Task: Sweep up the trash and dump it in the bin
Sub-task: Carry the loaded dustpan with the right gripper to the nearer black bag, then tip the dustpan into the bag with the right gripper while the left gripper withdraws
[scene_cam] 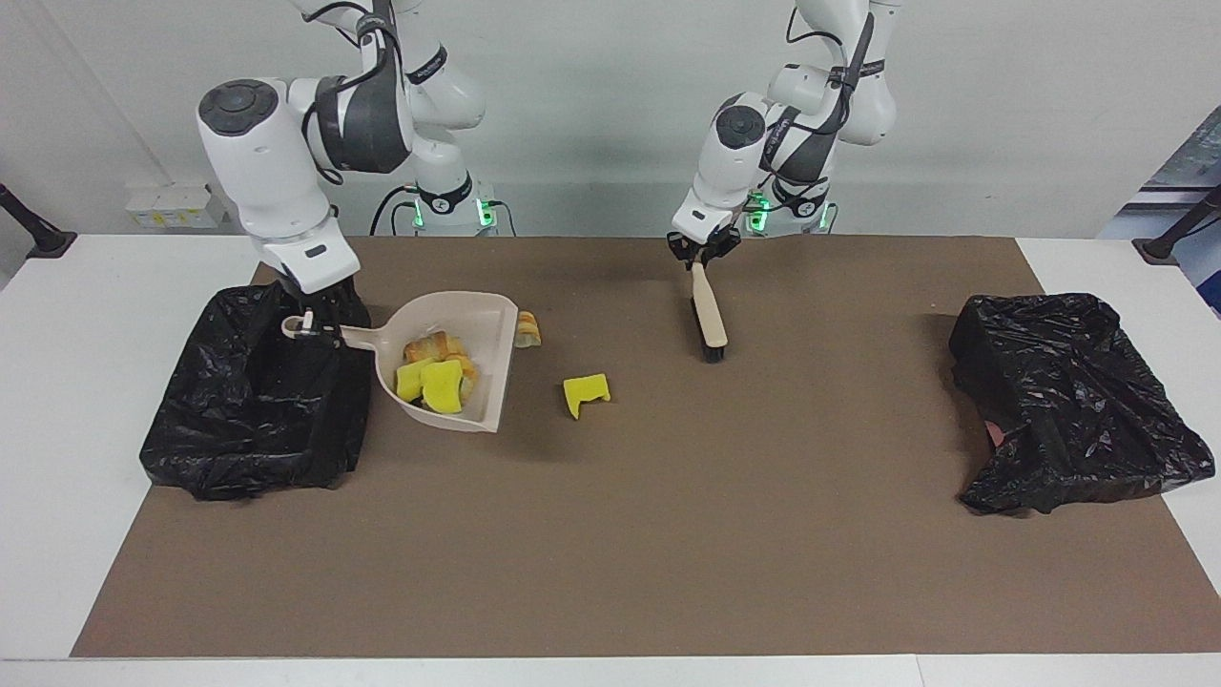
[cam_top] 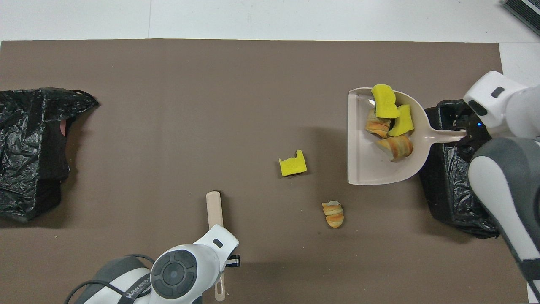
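My right gripper point(scene_cam: 311, 327) is shut on the handle of the beige dustpan point(scene_cam: 482, 329), holding it up beside the black-lined bin point(scene_cam: 258, 410) at the right arm's end. The handle end is over the bin's rim point(cam_top: 451, 198). In the dustpan point(cam_top: 365, 162) lies trash: yellow sponge chunks point(cam_top: 384, 101) and bread pieces point(cam_top: 396, 146). One yellow sponge chunk point(scene_cam: 586, 391) point(cam_top: 292, 164) and one bread piece point(scene_cam: 527, 330) point(cam_top: 333, 214) lie on the mat. My left gripper point(scene_cam: 700, 258) is shut on the handle of the brush point(scene_cam: 709, 322) point(cam_top: 214, 210), bristles down by the mat.
A second black-bagged bin point(scene_cam: 1068, 401) point(cam_top: 29, 139) sits at the left arm's end of the table. The brown mat point(scene_cam: 668, 534) covers most of the white table.
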You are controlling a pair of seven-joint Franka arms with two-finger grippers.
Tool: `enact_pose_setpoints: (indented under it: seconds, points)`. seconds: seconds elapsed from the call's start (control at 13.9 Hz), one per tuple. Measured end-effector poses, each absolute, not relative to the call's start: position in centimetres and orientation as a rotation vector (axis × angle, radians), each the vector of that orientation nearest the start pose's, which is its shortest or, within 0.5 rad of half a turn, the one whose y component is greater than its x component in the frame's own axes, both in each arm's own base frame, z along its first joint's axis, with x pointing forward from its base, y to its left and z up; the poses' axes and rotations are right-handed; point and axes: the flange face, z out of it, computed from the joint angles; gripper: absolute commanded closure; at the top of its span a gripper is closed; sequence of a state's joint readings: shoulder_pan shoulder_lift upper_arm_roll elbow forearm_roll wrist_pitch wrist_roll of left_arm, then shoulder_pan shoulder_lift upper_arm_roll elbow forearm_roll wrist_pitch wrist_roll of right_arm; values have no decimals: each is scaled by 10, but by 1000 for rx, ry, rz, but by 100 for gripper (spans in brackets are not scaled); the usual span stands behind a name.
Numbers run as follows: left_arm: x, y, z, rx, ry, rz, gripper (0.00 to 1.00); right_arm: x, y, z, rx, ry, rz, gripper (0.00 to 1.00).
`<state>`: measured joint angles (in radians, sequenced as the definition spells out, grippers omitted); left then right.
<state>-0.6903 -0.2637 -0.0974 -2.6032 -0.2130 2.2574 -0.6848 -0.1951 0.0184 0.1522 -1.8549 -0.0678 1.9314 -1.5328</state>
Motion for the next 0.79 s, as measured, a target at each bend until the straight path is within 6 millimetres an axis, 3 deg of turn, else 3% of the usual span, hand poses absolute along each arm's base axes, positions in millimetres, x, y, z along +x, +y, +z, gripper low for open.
enact_pose_setpoints:
  seconds: [0.22,0.43,0.58,0.79]
  points:
    - [295,-292,342,-3191,-103,232,0,563,-109,511,-2352,-2205,16,100]
    - [339,-269,372,-3223,-189,215,0,544,-181,514,-2314,-2259,35,100]
    - [371,-242,396,-3239,-199,218,0,534,-210,516,-2319,-2303,135,100]
    - [410,-199,423,-3270,-177,186,0,528,-231,522,-2342,-2373,301,100]
